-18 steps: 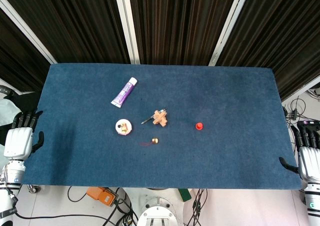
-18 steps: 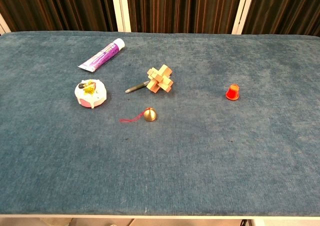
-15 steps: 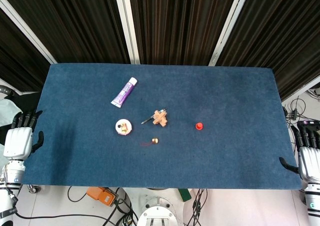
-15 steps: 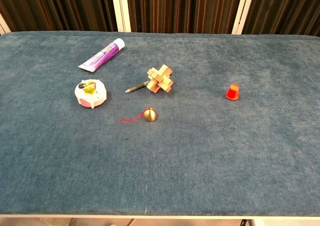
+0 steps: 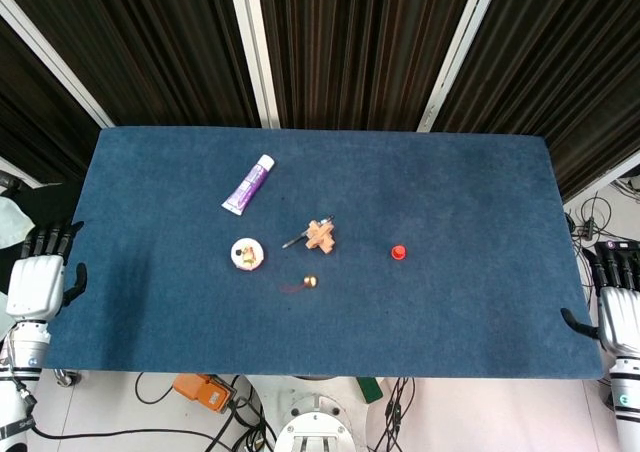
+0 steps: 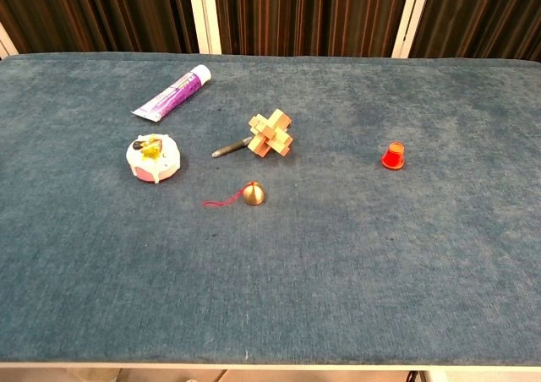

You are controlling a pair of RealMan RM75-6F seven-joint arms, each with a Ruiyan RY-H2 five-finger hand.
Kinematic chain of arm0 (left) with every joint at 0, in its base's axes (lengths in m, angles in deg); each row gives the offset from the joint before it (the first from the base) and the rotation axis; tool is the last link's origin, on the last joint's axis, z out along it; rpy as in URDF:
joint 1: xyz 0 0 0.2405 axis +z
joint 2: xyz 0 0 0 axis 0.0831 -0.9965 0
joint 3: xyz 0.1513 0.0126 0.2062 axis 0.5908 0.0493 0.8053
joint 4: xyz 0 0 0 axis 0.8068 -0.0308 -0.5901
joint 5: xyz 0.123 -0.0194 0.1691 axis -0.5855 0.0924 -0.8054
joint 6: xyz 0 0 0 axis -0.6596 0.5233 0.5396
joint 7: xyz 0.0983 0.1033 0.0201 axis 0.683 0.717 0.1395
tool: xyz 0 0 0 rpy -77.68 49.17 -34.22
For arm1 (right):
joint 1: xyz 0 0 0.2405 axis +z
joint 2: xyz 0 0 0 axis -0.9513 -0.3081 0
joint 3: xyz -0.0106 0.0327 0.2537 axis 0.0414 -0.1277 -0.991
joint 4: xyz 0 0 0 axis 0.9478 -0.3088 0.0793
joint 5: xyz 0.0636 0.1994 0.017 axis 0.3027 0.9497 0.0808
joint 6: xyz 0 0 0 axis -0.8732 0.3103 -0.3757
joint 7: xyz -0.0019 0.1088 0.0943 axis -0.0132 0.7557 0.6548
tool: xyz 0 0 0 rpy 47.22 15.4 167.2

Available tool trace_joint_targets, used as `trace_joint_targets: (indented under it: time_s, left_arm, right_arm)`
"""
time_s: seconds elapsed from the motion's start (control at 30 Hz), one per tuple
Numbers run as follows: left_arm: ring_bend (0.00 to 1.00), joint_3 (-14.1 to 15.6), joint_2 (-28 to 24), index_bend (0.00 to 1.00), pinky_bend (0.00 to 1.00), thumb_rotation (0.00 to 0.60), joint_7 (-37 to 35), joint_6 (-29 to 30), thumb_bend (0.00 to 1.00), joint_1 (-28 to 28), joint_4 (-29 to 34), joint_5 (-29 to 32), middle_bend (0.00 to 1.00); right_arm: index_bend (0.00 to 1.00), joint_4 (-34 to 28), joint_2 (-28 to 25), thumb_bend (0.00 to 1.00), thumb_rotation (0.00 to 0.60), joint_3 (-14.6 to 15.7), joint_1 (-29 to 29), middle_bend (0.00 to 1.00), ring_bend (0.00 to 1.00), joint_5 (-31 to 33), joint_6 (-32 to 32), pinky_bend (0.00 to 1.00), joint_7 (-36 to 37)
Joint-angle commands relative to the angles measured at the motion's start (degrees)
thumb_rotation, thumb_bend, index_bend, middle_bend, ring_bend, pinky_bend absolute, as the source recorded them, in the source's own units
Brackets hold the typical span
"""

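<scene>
No brand name or lettering is legible on any item; the purple and white tube carries print too small to read.

The left hand hangs just off the left edge of the blue table, near the front left corner, back of the hand upward. Its fingers are extended, slightly apart, and hold nothing. The right hand hangs just off the right edge, near the front right corner, in the same posture: fingers extended, thumb out to the side, nothing held. Neither hand appears in the chest view.

The item nearest the left hand is a round white and pink toy cake with small yellow and dark pieces on top. It lies left of the table's centre, well apart from the fingers.

The item nearest the right hand is a small red cup, upside down, right of centre and well apart from that hand.

Between them lie a wooden interlocking puzzle with a dark pen touching its left side, and a brass bell with a red cord toward the front edge. The tube lies toward the back edge, left of centre.
</scene>
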Motion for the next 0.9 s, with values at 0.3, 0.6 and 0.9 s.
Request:
trace_joint_targets:
  time_s: [0.3, 0.6, 0.9]
  left_arm:
    - [0.05, 0.39, 0.11, 0.11, 0.04, 0.600, 0.54, 0.55, 0.54, 0.21, 0.76, -0.78, 0.05]
    - [0.05, 0.26, 0.08, 0.11, 0.04, 0.600, 0.52, 0.39, 0.54, 0.25, 0.74, -0.40, 0.05]
    - [0.05, 0.39, 0.20, 0.11, 0.04, 0.600, 0.62, 0.27, 0.54, 0.10, 0.46, -0.77, 0.05]
  right_arm:
    - [0.27, 12.97, 7.36, 0.36, 0.600, -5.51, 14.66, 0.10, 0.09, 5.43, 20.72, 0.06, 7.11]
    - [0.31, 15.19, 13.60, 0.36, 0.600, -4.41, 22.49, 0.10, 0.09, 3.25, 28.42, 0.06, 5.17]
    - [0.34, 14.95, 17.23, 0.38, 0.600, -2.53, 25.87, 0.10, 0.09, 2.17, 31.21, 0.06, 3.77]
